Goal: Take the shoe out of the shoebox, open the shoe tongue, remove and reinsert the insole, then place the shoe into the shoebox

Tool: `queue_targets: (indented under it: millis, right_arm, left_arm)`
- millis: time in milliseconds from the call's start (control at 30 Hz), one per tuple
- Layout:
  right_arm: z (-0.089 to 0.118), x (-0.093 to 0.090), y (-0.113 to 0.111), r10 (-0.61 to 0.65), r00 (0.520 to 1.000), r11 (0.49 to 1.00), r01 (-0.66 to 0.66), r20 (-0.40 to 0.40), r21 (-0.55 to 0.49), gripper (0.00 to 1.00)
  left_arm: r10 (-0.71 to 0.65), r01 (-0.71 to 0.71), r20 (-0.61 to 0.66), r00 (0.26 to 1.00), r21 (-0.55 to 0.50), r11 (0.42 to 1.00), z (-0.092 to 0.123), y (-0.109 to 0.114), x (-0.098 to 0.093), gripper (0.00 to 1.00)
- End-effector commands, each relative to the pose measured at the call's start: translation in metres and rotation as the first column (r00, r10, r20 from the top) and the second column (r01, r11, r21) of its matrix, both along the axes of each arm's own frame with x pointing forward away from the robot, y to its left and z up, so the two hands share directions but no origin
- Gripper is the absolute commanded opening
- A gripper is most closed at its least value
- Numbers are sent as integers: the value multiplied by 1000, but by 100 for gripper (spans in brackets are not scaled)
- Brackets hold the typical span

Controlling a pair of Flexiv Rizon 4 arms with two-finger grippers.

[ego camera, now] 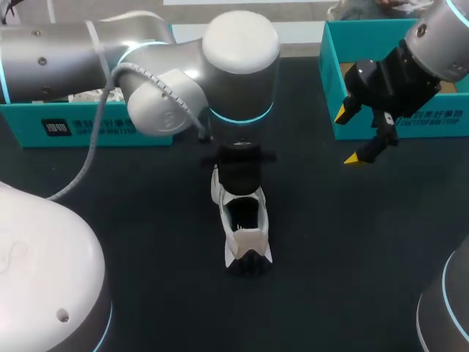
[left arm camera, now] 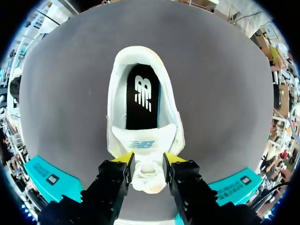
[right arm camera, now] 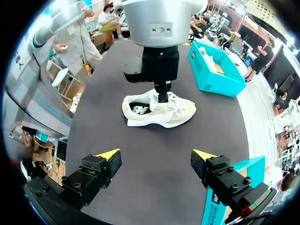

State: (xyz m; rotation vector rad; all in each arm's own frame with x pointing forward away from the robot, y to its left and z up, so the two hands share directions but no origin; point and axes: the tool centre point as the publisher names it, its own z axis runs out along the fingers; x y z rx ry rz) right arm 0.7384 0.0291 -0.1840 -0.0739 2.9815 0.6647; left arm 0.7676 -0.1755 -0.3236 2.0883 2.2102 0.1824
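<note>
Nearest to you, the white housing of the left arm [ego camera: 44, 264] fills the near left corner; its upper links cross from the far left to the middle of the dark table [ego camera: 352, 242]. The left gripper [left arm camera: 148, 161] points straight down over the far end of the white shoe [ego camera: 245, 224], which lies on the table at the middle. The shoe's laced forepart sits between the two yellow tips. You cannot tell whether this gripper clamps the shoe or only straddles it. The tongue [left arm camera: 143, 143] is in its usual place, and the black insole [left arm camera: 140, 101] lies inside the shoe. The right gripper [ego camera: 350, 136] hangs at the far right with its fingers spread wide, holding nothing. One teal shoebox [ego camera: 44, 128] stands far left. A second teal shoebox [ego camera: 330, 88] stands far right, just beside the right gripper.
</note>
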Motion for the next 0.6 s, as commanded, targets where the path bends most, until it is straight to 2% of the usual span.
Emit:
queue_targets:
  millis: [33, 133, 233, 333, 367, 400, 433, 600]
  right_arm:
    - [-1, 1, 1, 0, 1000, 1000, 0, -2, -3, 100]
    - [-1, 1, 1, 0, 1000, 1000, 0, -2, -3, 100]
    - [-1, 1, 1, 0, 1000, 1000, 0, -2, -3, 100]
    - [-1, 1, 1, 0, 1000, 1000, 0, -2, -3, 100]
    - [-1, 1, 1, 0, 1000, 1000, 0, -2, -3, 100]
    - [-1, 1, 1, 0, 1000, 1000, 0, -2, -3, 100]
    - [-1, 1, 1, 0, 1000, 1000, 0, -2, -3, 100]
    - [-1, 1, 1, 0, 1000, 1000, 0, -2, -3, 100]
  left_arm:
    - [-14, 14, 1, 1000, 14, 1000, -3, 1, -9, 41]
    - [-15, 15, -1, 1000, 21, 1000, -6, 1, -12, 40]
    - [34, -34, -3, 999, -5, 999, 6, 3, -16, 41]
    - [218, -218, 2, 976, -9, 976, 29, 12, -18, 43]
    - [294, -294, 14, 956, 27, 955, 32, 16, -20, 47]
    - [346, -346, -25, 938, 12, 938, 35, 20, -23, 78]
    - [349, -352, -77, 934, -42, 935, 40, 22, -28, 100]
    - [349, -352, -77, 934, -42, 935, 40, 22, -28, 100]
